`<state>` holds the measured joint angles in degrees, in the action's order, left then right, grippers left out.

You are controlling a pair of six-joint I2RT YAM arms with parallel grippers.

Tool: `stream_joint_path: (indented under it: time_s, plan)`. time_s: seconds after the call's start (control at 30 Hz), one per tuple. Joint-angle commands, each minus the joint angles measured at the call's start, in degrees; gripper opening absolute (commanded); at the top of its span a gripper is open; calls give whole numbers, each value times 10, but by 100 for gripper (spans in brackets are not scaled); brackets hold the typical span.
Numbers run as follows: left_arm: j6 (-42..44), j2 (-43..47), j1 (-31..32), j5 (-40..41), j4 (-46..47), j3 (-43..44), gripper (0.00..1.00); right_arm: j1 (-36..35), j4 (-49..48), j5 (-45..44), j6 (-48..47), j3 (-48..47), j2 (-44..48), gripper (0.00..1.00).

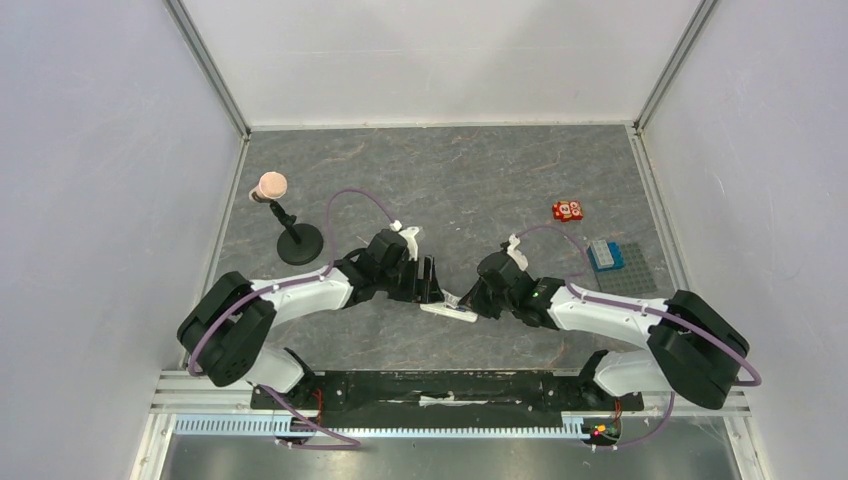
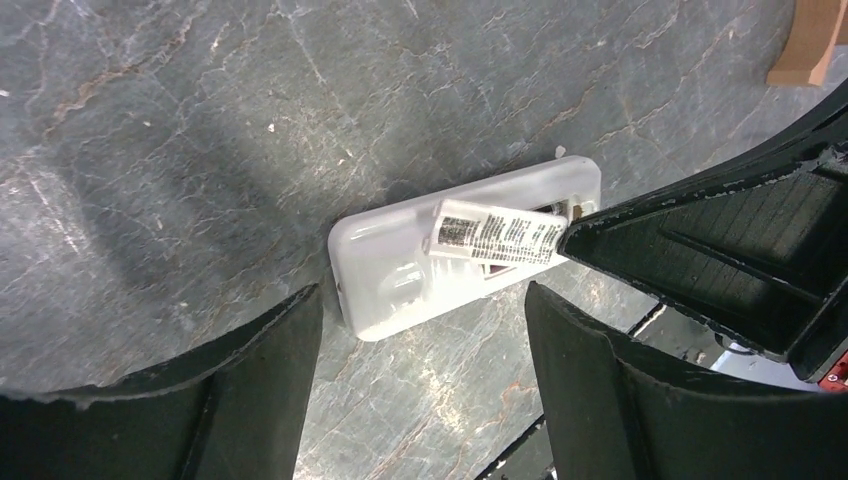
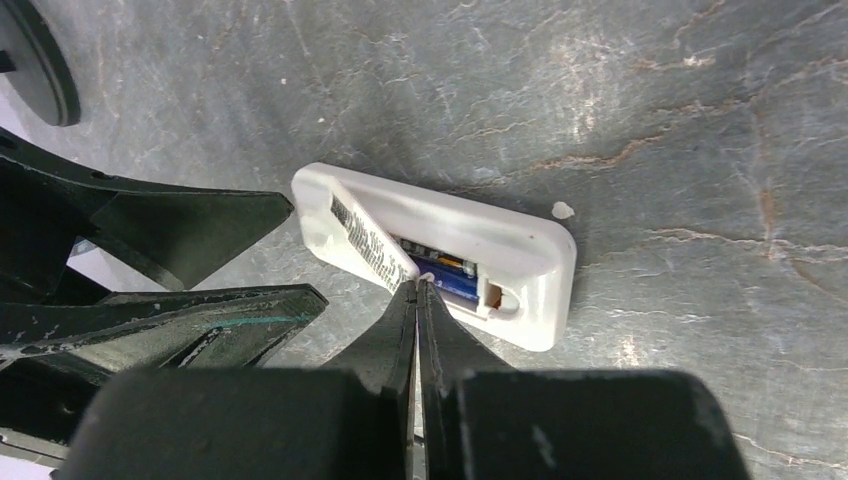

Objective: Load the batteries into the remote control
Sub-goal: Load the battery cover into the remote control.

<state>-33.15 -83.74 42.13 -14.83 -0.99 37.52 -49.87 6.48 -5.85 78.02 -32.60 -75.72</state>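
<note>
The white remote control lies back-up on the grey table between my two grippers. Its bay holds dark blue batteries. A white battery cover with a printed label stands tilted over the bay. My right gripper is shut, its tips pinching the cover's edge. It shows in the top view right of the remote. My left gripper is open and empty, its jaws just short of the remote's end. The cover also shows there, with a right finger at its end.
A black stand with a pink round top is at the back left. A small red block and a blue ridged box lie at the right. A tan wooden piece shows in the left wrist view.
</note>
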Motion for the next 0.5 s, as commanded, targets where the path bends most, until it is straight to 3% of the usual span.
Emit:
stream_joint_path:
  time_s: [0.0, 0.47]
  plan:
    - [13, 34, 0, 26, -15, 24, 80, 2, -15, -10, -18, -9, 34, 0]
    - [15, 49, -11, 39, -24, 19, 82, 36, 20, 52, -64, 12, 92, 0]
